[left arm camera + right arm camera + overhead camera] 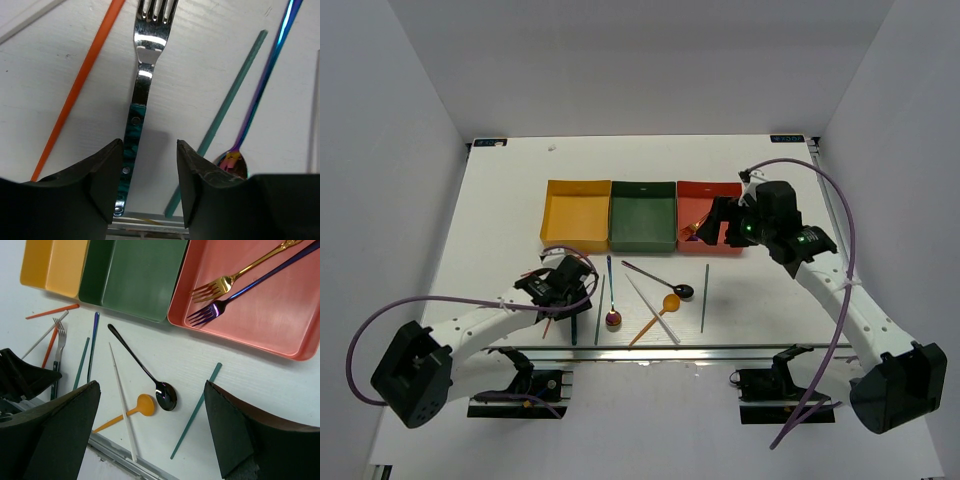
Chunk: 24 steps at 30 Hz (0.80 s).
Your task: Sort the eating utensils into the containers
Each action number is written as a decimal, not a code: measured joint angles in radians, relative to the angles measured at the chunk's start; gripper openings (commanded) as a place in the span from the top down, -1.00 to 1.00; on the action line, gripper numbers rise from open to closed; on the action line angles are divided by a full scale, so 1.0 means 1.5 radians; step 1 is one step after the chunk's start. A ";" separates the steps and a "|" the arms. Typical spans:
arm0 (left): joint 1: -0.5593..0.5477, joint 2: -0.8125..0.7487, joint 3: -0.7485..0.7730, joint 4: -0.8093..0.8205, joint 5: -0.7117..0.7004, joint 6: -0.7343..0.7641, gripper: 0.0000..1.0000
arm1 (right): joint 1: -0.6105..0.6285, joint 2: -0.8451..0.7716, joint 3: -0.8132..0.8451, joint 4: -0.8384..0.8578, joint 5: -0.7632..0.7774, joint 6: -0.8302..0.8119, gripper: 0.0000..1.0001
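White table (500, 190): the widest thing here; it carries the trays and the loose utensils, and my two arms reach in from its near edge.
Yellow tray (576, 215): leftmost of three square trays set edge to edge in a row at mid-table.
Green tray (643, 215): the middle one, between the other two.
Red tray (280, 325): rightmost. A gold fork (235, 275) and a purple fork (240, 290) lie in it side by side, tines toward the green tray.
My right gripper (151, 385): jaws spread wide with nothing between them, hanging in the air over the table just in front of the red tray.
My left gripper (149, 150): jaws parted and low over the table, one finger on each side of the silver fork's handle, gripping nothing. The handle runs nearer one finger than the other; I cannot tell whether it touches.
Silver fork (142, 85): flat on the table in front of the yellow tray, dark teal handle between my fingers, tines pointing away from me.
Orange chopstick (80, 85): slanting on one side of the fork.
Teal chopstick (230, 95): on the fork's other side, beside the rainbow spoon (260, 90).
Black spoon (140, 365): loose in front of the green tray, bowl toward the near edge.
Orange spoon (135, 410): bowl just beside the black spoon's bowl.
White chopstick (122, 400): crosses the orange spoon's handle.
Second teal chopstick (195, 412): alone in front of the red tray.
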 measured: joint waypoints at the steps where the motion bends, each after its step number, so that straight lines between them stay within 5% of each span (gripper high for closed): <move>1: -0.005 0.010 0.000 0.003 -0.003 -0.001 -0.11 | 0.000 0.004 -0.003 -0.001 -0.002 -0.001 -0.78; 10: -0.026 0.044 -0.009 -0.004 -0.040 -0.021 -0.08 | 0.000 0.010 -0.022 0.006 -0.006 -0.003 -0.78; 20: -0.047 0.052 -0.019 0.016 -0.061 -0.015 0.20 | 0.000 0.008 -0.029 0.012 -0.005 -0.002 -0.78; 24: -0.064 0.070 -0.012 0.025 -0.075 -0.008 0.49 | 0.000 0.003 -0.035 0.012 -0.003 0.004 -0.78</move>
